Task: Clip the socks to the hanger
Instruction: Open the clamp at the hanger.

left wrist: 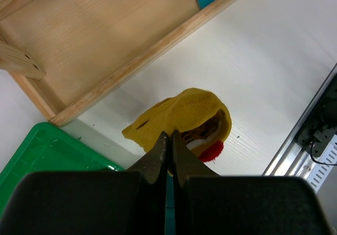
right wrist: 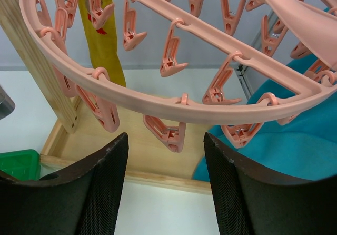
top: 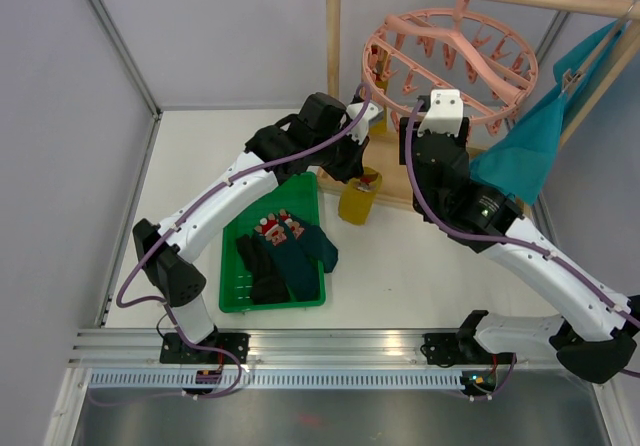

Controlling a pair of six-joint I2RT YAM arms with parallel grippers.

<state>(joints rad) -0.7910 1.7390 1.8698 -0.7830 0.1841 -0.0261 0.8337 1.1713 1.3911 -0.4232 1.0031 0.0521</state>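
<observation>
My left gripper (top: 353,166) (left wrist: 169,136) is shut on the mustard yellow sock (top: 360,196) (left wrist: 181,114), which hangs from its fingertips above the table beside the wooden rack base; a red and white bit shows in the sock's opening. Another yellow sock, hanging from the ring, shows in the right wrist view (right wrist: 105,50). The pink ring hanger (top: 450,61) (right wrist: 174,106) hangs from the rack's top bar. My right gripper (top: 441,108) (right wrist: 165,136) is open just under the ring, with one clip peg (right wrist: 167,132) between its fingers. Dark teal socks with red-and-white designs and black socks (top: 262,266) lie in the green tray (top: 236,301).
The wooden frame rack (top: 334,56) stands at the back with its base board (left wrist: 100,40) on the table. A large teal cloth (top: 535,141) (right wrist: 295,150) hangs at the right of the rack. Grey walls close the left and back sides.
</observation>
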